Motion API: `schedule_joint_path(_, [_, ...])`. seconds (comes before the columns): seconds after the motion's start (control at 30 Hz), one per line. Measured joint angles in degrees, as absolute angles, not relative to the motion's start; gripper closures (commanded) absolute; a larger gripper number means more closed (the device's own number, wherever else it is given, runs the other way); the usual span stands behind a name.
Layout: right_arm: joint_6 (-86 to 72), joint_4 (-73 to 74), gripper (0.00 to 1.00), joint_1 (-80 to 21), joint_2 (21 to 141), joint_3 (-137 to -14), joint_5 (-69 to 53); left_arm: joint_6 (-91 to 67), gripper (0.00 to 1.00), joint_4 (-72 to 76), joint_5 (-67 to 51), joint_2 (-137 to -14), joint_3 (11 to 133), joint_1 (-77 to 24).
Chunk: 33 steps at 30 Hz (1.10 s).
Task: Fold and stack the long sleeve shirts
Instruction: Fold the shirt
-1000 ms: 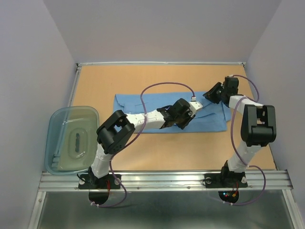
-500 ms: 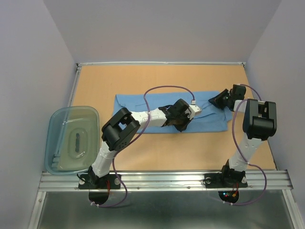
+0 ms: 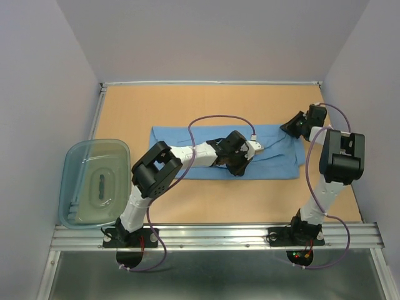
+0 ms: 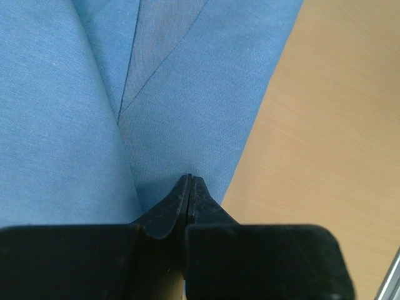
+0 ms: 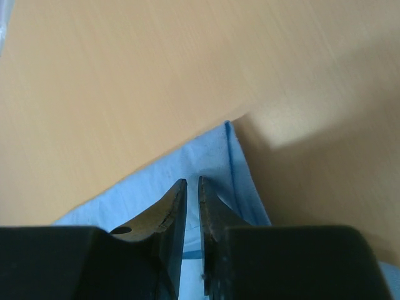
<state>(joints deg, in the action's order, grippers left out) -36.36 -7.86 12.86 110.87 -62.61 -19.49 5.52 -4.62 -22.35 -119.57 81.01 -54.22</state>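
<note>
**Item: light blue shirt** (image 3: 187,147), one only in view. It lies flat on the table (image 3: 187,106) as a long band running left to right across the middle, well apart from the tub. I judge it narrowed lengthwise, with the crosswise folds not yet made and nothing yet to stack it on.

**Left gripper** (image 4: 189,178). It reaches across to the middle of the band, tips down on the cloth just inside the near edge. The jaws are pressed together with no gap showing. A crease runs up to the tips, but I cannot tell whether any cloth is caught between them. Probable purpose: to anchor the middle so that the band does not slide while the far end is worked.

**Right gripper** (image 5: 192,181). It sits at the right-hand end of the shirt, by the far corner. The jaws are drawn to a thin slit with blue cloth between and beneath them. The hem there looks raised and throws a shadow on the wood. I judge this a pinch on the hem, either to draw that end taut or to carry it over.

**Tub** (image 3: 67,187). Clear bluish plastic, at the left edge of the table. Its contents are too faint to name.

**Note on handling.** The cloth is thin and may slip from so slight a hold.
</note>
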Motion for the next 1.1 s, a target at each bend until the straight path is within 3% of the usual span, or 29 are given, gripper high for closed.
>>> schedule_joint_path(0.07, [-35.8, -6.7, 0.8, 12.9, 109.8, -62.6, -19.5, 5.3, 0.94, -5.6, -22.6, -119.2, 81.0, -54.3])
schedule_joint_path(0.2, [-35.5, -5.2, 0.76, 12.7, 104.7, -62.5, -21.0, 4.0, 0.67, -8.6, -22.1, -117.4, 80.4, -54.4])
schedule_joint_path(0.43, [-36.4, -6.0, 0.74, 10.9, 95.3, -60.6, -24.7, 1.2, 0.34, -10.1, -20.0, -110.2, 80.9, -54.4])
schedule_joint_path(0.5, [-36.9, -6.2, 0.74, 9.9, 94.6, -59.2, -26.1, 0.1, 0.34, -10.1, -18.7, -108.4, 81.4, -54.4])
schedule_joint_path(0.57, [-37.5, -6.0, 0.74, 9.2, 94.7, -58.1, -27.2, -0.8, 0.44, -9.8, -16.9, -107.2, 82.2, -54.4])
schedule_joint_path(0.6, [-37.8, -6.0, 0.74, 8.8, 94.8, -57.5, -27.6, -1.0, 0.55, -9.7, -16.1, -107.2, 82.5, -54.4])
schedule_joint_path(0.8, [-39.5, -7.0, 0.75, 7.8, 97.0, -55.8, -29.2, -1.6, 0.79, -9.2, -12.5, -110.1, 82.5, -54.4])
schedule_joint_path(1.0, [-40.9, -8.6, 0.8, 7.7, 99.9, -53.6, -29.0, -1.3, 0.84, -10.2, -11.3, -116.5, 82.5, -54.4])
schedule_joint_path(1.1, [-41.5, -11.3, 0.83, 7.7, 102.2, -51.9, -28.5, -1.3, 0.92, -11.0, -11.2, -118.3, 82.8, -54.4])
